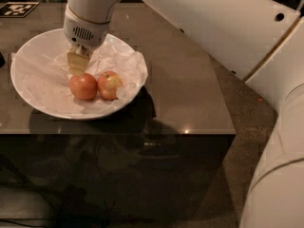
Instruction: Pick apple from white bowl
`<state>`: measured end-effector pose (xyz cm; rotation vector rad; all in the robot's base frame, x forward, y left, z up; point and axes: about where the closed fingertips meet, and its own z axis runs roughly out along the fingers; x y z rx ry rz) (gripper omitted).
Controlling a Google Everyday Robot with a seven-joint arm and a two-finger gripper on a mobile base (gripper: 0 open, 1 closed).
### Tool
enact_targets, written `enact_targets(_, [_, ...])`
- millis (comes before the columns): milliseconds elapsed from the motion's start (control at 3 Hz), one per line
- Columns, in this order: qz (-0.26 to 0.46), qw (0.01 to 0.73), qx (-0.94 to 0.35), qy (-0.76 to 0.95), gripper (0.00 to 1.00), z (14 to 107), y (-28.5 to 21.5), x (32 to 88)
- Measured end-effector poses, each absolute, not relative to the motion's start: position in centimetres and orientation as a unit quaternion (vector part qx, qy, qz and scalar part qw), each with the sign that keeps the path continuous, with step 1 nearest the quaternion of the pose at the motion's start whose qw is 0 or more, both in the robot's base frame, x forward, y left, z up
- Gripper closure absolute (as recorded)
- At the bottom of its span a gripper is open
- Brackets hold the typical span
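Note:
The white bowl (28, 96), lined with crumpled white tissue paper, sits on the left part of the dark table. Two apples lie side by side near its front. The apple (83, 86) is the left one, evenly red-orange. The smaller apple (109, 84) with a pale yellow patch touches it on the right. My gripper (77, 64) hangs from the white wrist just above and behind the red apple, over the tissue paper. The apple rests in the bowl, not lifted.
The glossy dark table (180, 94) has its front edge just below the bowl and its right edge past the middle of the view. A black-and-white marker tag (17, 8) lies at the back left. My white arm (228, 27) spans the upper right.

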<state>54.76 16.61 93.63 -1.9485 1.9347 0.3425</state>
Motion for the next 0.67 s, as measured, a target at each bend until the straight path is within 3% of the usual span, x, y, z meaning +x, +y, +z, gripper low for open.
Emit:
enact_targets(333, [0.102,0.177,-0.685,0.699,1.0,93.87,16.25,55.01])
enact_targets(667, [0.102,0.177,-0.685,0.699,0.81,93.87,16.25,55.01])
